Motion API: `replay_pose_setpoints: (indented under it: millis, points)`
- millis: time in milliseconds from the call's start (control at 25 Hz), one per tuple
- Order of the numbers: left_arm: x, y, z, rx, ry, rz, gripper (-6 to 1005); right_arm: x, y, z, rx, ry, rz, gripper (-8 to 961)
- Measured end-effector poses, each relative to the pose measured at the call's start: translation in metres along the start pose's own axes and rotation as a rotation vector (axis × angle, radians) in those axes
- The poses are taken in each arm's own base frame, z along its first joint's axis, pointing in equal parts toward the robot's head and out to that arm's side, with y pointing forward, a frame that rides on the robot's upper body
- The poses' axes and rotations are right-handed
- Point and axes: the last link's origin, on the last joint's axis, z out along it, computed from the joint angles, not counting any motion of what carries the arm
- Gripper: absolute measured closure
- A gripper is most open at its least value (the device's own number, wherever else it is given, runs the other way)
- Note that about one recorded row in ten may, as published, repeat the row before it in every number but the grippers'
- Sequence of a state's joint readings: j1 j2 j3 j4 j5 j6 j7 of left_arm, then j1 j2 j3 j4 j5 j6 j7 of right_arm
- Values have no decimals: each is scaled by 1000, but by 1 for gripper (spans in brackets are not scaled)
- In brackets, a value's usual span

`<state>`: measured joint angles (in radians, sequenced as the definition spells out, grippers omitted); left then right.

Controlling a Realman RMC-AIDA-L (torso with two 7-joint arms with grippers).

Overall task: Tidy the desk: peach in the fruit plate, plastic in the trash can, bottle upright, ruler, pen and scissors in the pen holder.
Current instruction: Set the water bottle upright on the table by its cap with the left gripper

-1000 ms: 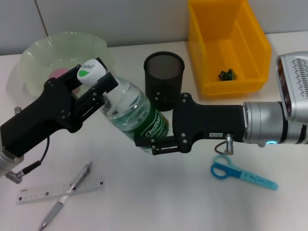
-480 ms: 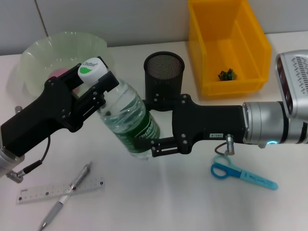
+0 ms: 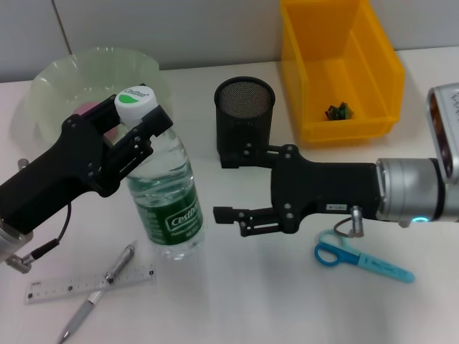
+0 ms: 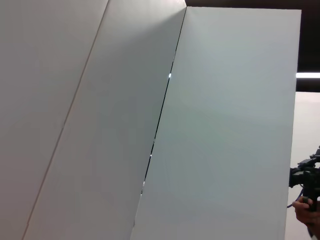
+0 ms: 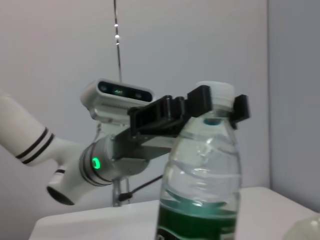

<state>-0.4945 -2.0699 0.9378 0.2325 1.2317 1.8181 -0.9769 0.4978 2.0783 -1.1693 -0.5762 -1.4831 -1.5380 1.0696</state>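
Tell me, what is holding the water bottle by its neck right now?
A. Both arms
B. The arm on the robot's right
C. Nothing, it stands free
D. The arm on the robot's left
D: the left gripper is shut around the bottle just under its cap, while the right gripper is open and clear of it.

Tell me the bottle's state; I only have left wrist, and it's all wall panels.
Observer: The bottle hangs upright above the desk.
Operator: Left holding it?
Observer: Yes, the left gripper is shut on its neck, just under the cap.
Operator: And right?
Observer: The right gripper is open beside the bottle, not touching it.
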Motion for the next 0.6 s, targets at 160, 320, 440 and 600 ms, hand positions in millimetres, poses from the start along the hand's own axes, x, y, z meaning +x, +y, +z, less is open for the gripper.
replay_pose_setpoints:
  millis: [160,320,440,600]
  points:
    - [1,-2,-2,8,-4,26,554,4,-1,-19,81,-21,17,129]
    - [1,-7,-3,43,-9,115,553,11,-1,-45,193,-57,52,129]
    - [1,-10,-3,62,-15,135,553,14,1,-54,224,-68,63,129]
    - [0,-24,-4,135,-61,196,553,17,6,-65,256,-87,75,128]
